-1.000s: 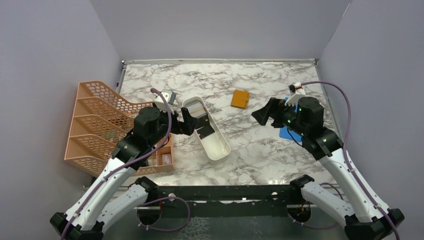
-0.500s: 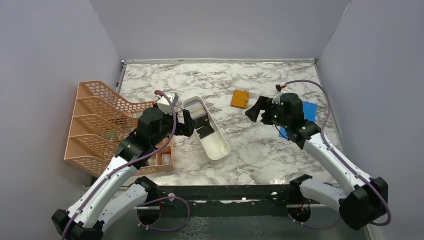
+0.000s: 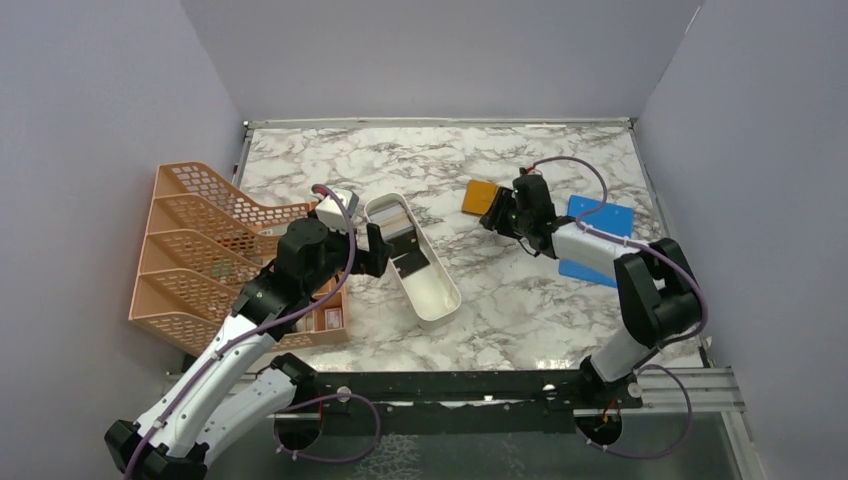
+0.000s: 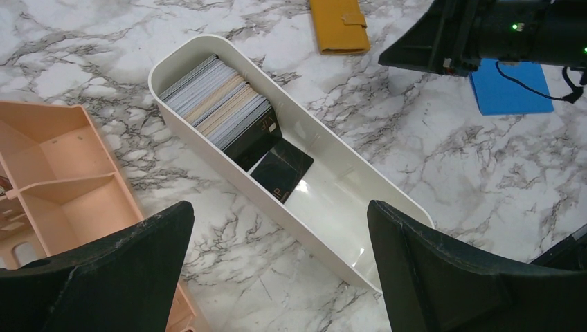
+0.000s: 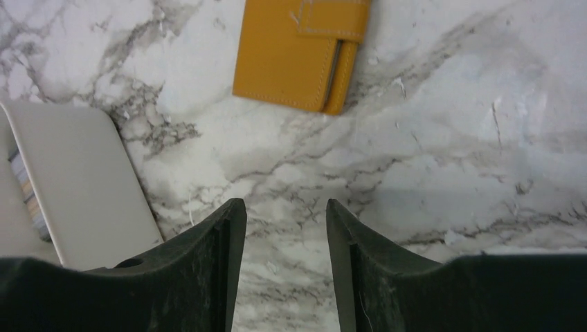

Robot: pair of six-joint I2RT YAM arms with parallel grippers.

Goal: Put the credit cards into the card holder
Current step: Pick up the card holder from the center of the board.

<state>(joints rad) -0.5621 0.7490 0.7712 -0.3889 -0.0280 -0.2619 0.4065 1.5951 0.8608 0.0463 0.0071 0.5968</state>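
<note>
I am watching the left gripper point(image 3: 378, 250) hanging high above the left side of a long white tray point(image 3: 445, 297). Its two fingers point(image 4: 124, 270) are standing wide apart, and nothing is sitting between them.

Inside the tray, the cards point(image 4: 214, 107) are standing on edge in a tight row at the far end. Some are looking grey, some pale and some dark. One black card point(image 4: 282, 171) is lying flat on the tray floor, just beside the row.

The card holder point(image 3: 480, 197) is lying flat on the marble table point(image 3: 520, 300), well off to the right of the tray. It is folded shut, with its little strap going over one edge.

The right gripper point(image 3: 497, 214) is hanging low, just beside the card holder, with its arm stretching out across the table. From the camera on that wrist, its fingers point(image 5: 208, 270) are sitting only a little way apart, and nothing is sitting between them. The card holder is lying just past the fingertips, and they are not touching it.

A blue sheet point(image 3: 598, 240) is lying on the table under the right arm, and the arm is hiding part of it. A peach rack point(image 3: 190, 240) is standing at the left edge of the table, next to the left arm.
</note>
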